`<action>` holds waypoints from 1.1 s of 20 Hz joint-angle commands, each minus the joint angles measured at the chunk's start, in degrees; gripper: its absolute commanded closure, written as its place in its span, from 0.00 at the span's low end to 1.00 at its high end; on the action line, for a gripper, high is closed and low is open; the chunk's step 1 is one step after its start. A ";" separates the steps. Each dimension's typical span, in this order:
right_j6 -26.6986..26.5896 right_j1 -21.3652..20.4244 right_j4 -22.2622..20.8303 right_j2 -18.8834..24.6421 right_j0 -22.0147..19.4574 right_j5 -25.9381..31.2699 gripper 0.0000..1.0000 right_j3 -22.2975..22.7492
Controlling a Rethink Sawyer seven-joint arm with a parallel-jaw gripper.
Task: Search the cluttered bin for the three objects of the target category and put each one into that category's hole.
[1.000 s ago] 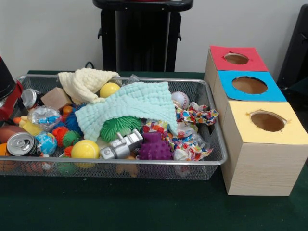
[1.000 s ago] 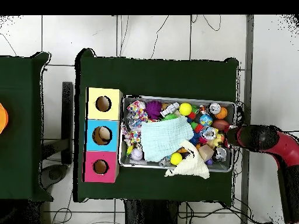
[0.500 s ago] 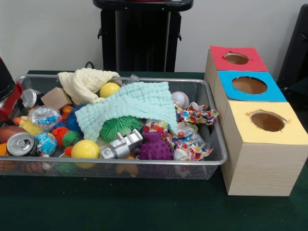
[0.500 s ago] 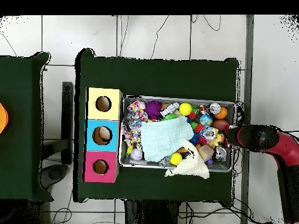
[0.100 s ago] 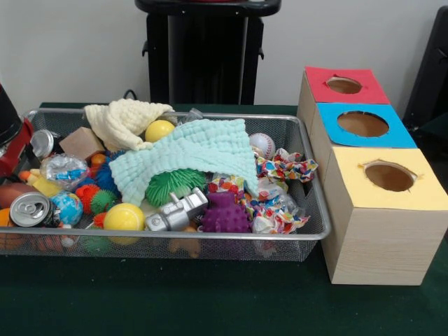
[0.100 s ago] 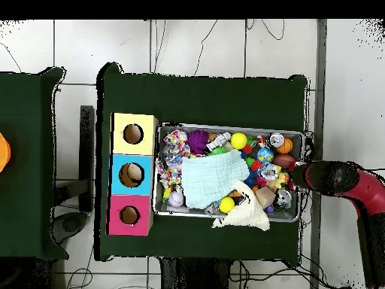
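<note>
Across the middle of the green worktop (image 5: 210, 301) sits the wire bin (image 5: 210, 236), and just beside its short end stands a row of three boxes, yellow (image 5: 381, 231), blue (image 5: 399, 136) and red (image 5: 315, 87), each with a round hole in its top. The task sentence does not name the target category, so which three things are wanted cannot be told. At the bin's other short end the arm (image 6: 331, 177) hangs over the rim. Its gripper is hidden beneath it, so I cannot tell whether it is released or clenched. Of the contents, the mint cloth (image 5: 189, 154) is largest, draped over the centre of the heap. It looks light and limp and would likely bunch up, so a pinch at a raised fold seems best, and lifting it should uncover what lies under it. The cream cloth (image 5: 122, 119) at the far edge should handle the same way. The green spiky ball (image 5: 173, 185) and the purple spiky ball (image 5: 225, 215) look soft and squashy and easy to grip across the middle. The silver toy (image 5: 176, 212) near the front rim looks rigid and knobbly. The can (image 5: 29, 208) by the arm's end looks stiff, smooth and perhaps slippery, and is best taken across its sides. The yellow ball (image 5: 124, 217) and the baseball (image 5: 262, 145) are hard, round and likely to roll.
</note>
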 commanded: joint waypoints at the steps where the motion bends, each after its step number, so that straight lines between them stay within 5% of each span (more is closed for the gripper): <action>1: -14.09 6.82 -6.28 -1.38 0.00 -7.94 0.00 -4.37; 22: -11.92 6.46 -6.05 -1.88 0.34 -7.83 0.00 -4.35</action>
